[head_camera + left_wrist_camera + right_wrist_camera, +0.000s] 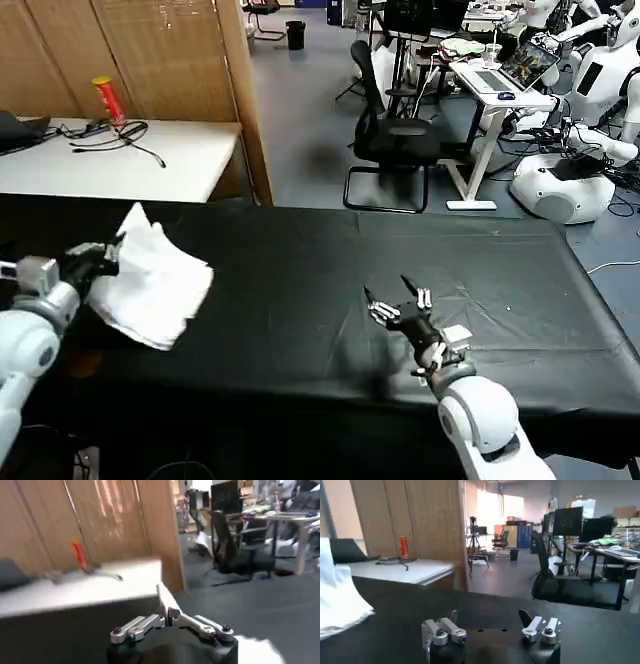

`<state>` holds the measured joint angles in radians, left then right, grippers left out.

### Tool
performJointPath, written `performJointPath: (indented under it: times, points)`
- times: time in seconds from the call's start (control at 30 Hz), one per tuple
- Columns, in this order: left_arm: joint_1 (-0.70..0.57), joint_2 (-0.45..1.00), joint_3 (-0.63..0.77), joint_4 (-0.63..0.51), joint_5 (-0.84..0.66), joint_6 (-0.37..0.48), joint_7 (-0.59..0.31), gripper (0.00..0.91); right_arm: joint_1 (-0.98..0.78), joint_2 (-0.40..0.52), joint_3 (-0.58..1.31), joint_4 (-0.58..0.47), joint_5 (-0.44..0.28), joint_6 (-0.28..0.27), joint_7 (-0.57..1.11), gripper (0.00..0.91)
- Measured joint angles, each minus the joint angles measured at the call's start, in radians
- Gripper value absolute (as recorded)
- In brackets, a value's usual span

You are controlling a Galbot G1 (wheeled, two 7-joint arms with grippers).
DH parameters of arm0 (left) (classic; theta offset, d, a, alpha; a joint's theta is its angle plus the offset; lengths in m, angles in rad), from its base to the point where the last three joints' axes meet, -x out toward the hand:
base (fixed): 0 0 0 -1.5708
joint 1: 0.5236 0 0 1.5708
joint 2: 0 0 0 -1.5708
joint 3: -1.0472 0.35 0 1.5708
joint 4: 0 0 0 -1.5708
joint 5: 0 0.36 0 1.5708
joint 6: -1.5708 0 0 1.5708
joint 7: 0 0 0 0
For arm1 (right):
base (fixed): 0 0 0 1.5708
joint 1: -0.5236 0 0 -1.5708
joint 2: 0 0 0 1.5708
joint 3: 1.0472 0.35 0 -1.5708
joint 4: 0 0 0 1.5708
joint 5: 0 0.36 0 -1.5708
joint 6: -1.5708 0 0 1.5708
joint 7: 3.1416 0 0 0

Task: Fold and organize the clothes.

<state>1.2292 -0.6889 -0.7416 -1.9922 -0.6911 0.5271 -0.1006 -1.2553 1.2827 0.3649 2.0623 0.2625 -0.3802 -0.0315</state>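
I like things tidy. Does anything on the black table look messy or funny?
Yes. The white T-shirt is a rumpled, half-folded bundle at the table's left end, one corner poking up, pinched by the left gripper. The right gripper is open over bare cloth, holding nothing.

- The left gripper (112, 252) holds the T-shirt (150, 285); bunched cloth covers its jaw tips, and the shirt's print is out of sight.
- Left wrist view is motion-blurred: the shirt (257, 650) beside the jaws is a white smear, cut off by the edge.
- Right wrist view: the shirt (337, 605), well off from the jaws, is cropped at the edge.
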Motion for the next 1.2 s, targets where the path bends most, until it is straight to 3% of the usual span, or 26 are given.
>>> performJointPath:
  times: [0.23, 0.4, 0.43, 0.47, 0.67, 0.87, 1.0, 1.2]
  points:
    - [-0.003, -0.069, 0.1, -0.134, 0.098, -0.009, -0.052, 0.0, -0.023, 0.002, 0.008, 0.005, -0.008, 0.002, -0.001, 0.878]
    - [0.003, -0.203, 0.241, -0.175, 0.063, -0.003, -0.105, 0.0, -0.026, -0.003, 0.016, 0.0, 0.03, -0.012, 0.002, 0.878]
    - [0.001, -0.235, 0.273, -0.176, 0.078, -0.012, -0.105, 0.107, -0.027, 0.0, 0.012, -0.002, 0.039, -0.016, 0.002, 0.878]
    - [-0.001, -0.265, 0.304, -0.174, 0.1, -0.028, -0.1, 0.878, -0.027, 0.003, 0.007, -0.003, 0.051, -0.02, 0.002, 0.878]
    - [0.009, -0.41, 0.448, -0.142, 0.233, -0.087, -0.018, 0.878, -0.033, -0.002, -0.031, 0.002, 0.181, -0.096, 0.025, 0.878]
    - [0.003, -0.421, 0.472, -0.147, 0.261, -0.138, 0.063, 0.878, -0.036, -0.021, -0.064, 0.007, 0.35, -0.183, 0.061, 0.878]
    - [-0.01, -0.412, 0.466, -0.14, 0.261, -0.157, 0.062, 0.878, -0.016, -0.011, -0.093, -0.01, 0.382, -0.208, 0.077, 0.878]
    - [0.003, -0.406, 0.447, -0.129, 0.294, -0.17, 0.063, 0.878, 0.038, 0.03, -0.158, -0.069, 0.36, -0.206, 0.083, 0.878]
